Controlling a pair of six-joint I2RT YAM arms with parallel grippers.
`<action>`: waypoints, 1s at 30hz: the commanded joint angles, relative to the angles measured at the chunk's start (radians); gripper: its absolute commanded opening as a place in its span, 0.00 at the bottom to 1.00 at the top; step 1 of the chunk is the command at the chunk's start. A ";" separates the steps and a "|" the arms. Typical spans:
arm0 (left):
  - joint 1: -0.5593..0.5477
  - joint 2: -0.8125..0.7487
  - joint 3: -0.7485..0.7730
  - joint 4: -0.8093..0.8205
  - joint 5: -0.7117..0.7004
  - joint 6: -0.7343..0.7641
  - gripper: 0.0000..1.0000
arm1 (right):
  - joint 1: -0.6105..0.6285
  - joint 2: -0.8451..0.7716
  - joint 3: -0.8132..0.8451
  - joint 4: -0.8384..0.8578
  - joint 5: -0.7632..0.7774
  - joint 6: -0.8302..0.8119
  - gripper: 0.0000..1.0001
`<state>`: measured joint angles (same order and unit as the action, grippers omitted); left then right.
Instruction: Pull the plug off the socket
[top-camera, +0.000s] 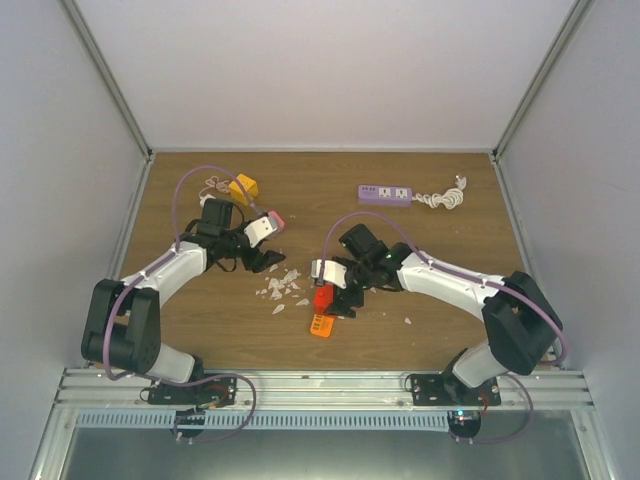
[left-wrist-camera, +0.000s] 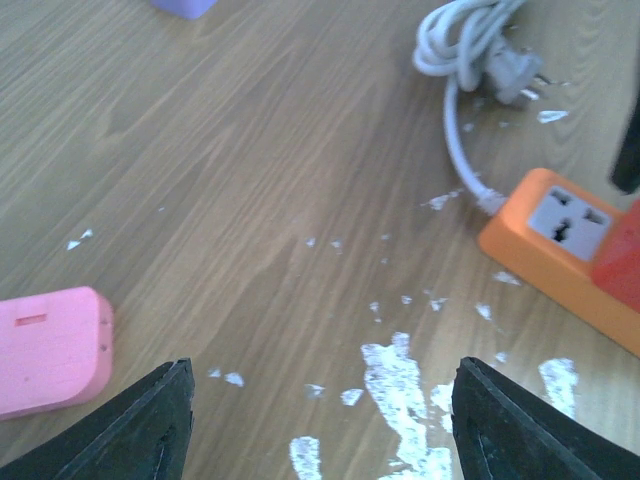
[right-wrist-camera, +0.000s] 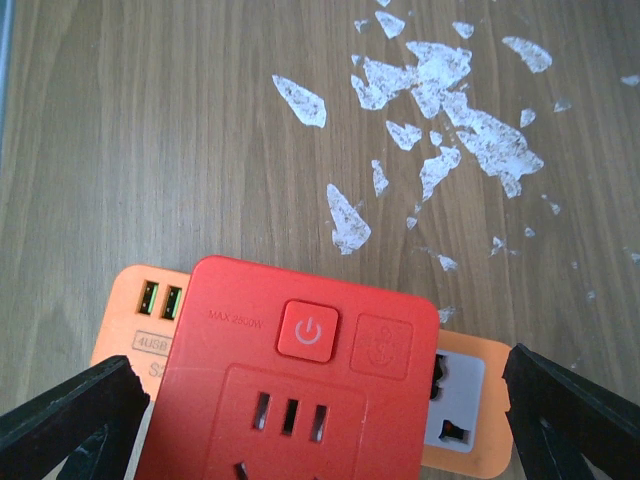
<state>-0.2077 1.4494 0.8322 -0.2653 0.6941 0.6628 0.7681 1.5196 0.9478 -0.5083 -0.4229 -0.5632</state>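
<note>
The red plug (right-wrist-camera: 300, 390) sits plugged into the orange socket strip (right-wrist-camera: 465, 400) in the lower middle of the right wrist view, its power button facing up. The right hand (right-wrist-camera: 318, 362) is spread wide, one finger at each lower corner of that frame, with the plug lying between them. White flecks (right-wrist-camera: 450, 110) litter the wooden bench (right-wrist-camera: 150, 120) toward the upper right. The left hand (left-wrist-camera: 320, 372) is open too and holds nothing, hanging over wood and flecks. Its camera shows a pink block (left-wrist-camera: 50, 345) at lower left, near the left finger. It also shows the strip's coiled white cord (left-wrist-camera: 460, 45) at upper right, which the right wrist view does not show. The top view adds a purple power strip (top-camera: 385, 194) at upper right and a yellow item (top-camera: 243, 187) at upper left, both well apart from the socket.
</note>
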 joint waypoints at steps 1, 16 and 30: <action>0.004 -0.072 -0.024 -0.018 0.107 0.049 0.70 | 0.013 0.020 -0.015 0.014 0.013 0.016 0.94; -0.064 -0.284 -0.074 -0.372 0.093 0.419 0.67 | -0.033 0.079 0.019 0.057 0.020 0.063 0.52; -0.619 -0.270 -0.157 -0.179 -0.271 0.312 0.67 | -0.093 0.085 0.027 0.060 -0.054 0.057 0.42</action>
<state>-0.7185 1.1358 0.6838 -0.5476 0.5507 1.0225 0.6838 1.5852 0.9611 -0.4564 -0.4763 -0.5076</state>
